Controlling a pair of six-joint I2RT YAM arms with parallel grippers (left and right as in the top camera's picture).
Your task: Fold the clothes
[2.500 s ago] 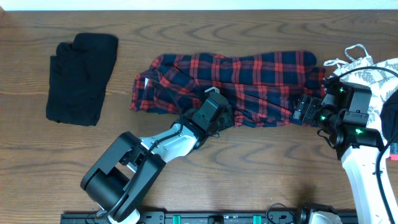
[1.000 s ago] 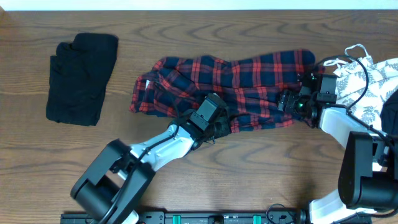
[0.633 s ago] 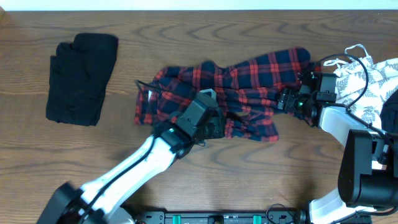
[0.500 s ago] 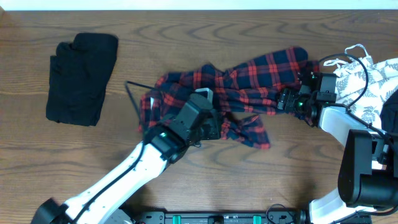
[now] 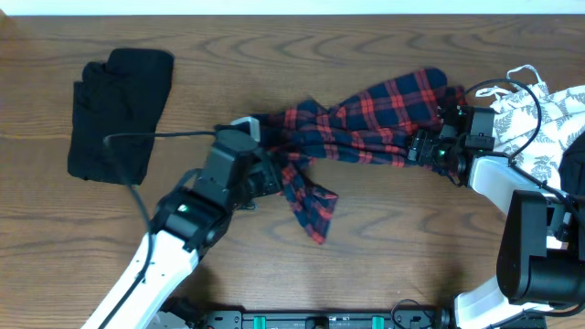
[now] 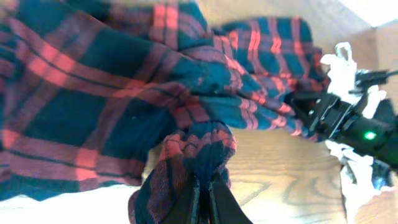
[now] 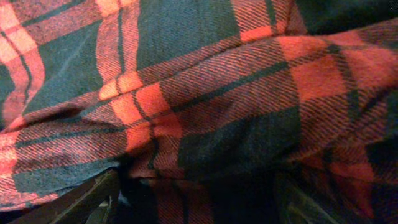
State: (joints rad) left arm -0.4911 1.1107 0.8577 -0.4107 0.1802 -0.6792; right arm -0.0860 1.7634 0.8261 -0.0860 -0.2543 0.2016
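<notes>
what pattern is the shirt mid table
The shirt is red-and-navy plaid, clearest in the right wrist view.

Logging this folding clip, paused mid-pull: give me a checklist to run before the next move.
1. Left gripper shut on shirt: ok.
2. Right gripper gripping the shirt: cannot tell; jaws stand wide with cloth between them.
3. Shirt lying flat: not ok; it is bunched and twisted, with one loose end trailing toward the front edge.
4. Shirt apart from black garment: ok.
5. Shirt apart from leaf-print garment: cannot tell; they lie close together by the right gripper.
</notes>
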